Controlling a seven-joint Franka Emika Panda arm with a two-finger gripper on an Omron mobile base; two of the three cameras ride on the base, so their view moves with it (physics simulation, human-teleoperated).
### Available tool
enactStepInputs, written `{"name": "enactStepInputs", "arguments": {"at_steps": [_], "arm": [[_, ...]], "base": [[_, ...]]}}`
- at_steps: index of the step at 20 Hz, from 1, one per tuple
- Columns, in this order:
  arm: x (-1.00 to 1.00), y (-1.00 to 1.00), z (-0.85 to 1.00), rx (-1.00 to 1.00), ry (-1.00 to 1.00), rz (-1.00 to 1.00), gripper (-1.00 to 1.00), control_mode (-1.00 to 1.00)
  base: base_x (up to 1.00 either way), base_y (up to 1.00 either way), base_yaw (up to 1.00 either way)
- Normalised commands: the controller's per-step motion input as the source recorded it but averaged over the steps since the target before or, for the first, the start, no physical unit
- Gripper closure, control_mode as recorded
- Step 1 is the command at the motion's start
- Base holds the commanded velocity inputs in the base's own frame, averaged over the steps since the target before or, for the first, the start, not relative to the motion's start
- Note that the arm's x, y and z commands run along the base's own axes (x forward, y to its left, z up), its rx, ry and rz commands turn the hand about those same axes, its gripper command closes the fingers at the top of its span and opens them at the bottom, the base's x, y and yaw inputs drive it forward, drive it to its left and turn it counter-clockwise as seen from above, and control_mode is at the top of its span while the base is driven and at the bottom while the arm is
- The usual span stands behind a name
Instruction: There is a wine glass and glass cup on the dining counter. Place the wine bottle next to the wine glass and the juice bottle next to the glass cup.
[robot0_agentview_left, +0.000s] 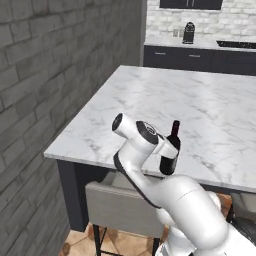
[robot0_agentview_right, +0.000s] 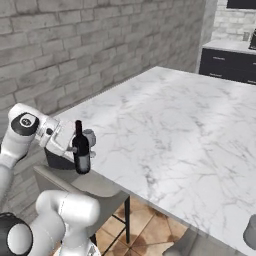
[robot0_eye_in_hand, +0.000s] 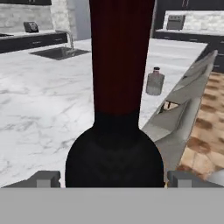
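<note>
The wine bottle (robot0_agentview_left: 172, 145), tall and nearly black with a dark red top, is upright at the near edge of the dining counter (robot0_agentview_left: 200, 105). My gripper (robot0_agentview_left: 169, 150) is open around its lower body, a finger on each side. In the hand view the bottle (robot0_eye_in_hand: 114, 144) stands between the fingertips (robot0_eye_in_hand: 43, 179) with a small gap on both sides. From the right, the gripper (robot0_agentview_right: 80, 147) reaches the bottle (robot0_agentview_right: 81, 150) from the left. A small squat capped juice bottle (robot0_eye_in_hand: 155, 81) stands further along the same edge. The wine glass is out of view.
A grey chair (robot0_agentview_left: 120, 205) is tucked under the counter edge just below the bottle. A brick wall (robot0_agentview_left: 45, 100) runs along the left. A greyish vessel (robot0_agentview_right: 251, 232) is cut off at the frame edge. A sink (robot0_eye_in_hand: 59, 52) lies beyond the marble.
</note>
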Motion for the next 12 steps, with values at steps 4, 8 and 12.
{"name": "enactStepInputs", "arguments": {"at_steps": [4, 8, 12], "arm": [[0.04, -0.47, 0.06, 0.01, 0.09, 0.33, 1.00, -1.00], [0.32, -0.42, 0.00, 0.00, 0.11, 0.27, 1.00, -1.00], [0.41, -0.40, -0.01, 0.02, 0.04, 0.28, 1.00, -1.00]], "base": [[0.00, 0.00, 0.00], [0.00, 0.00, 0.00], [0.00, 0.00, 0.00]]}}
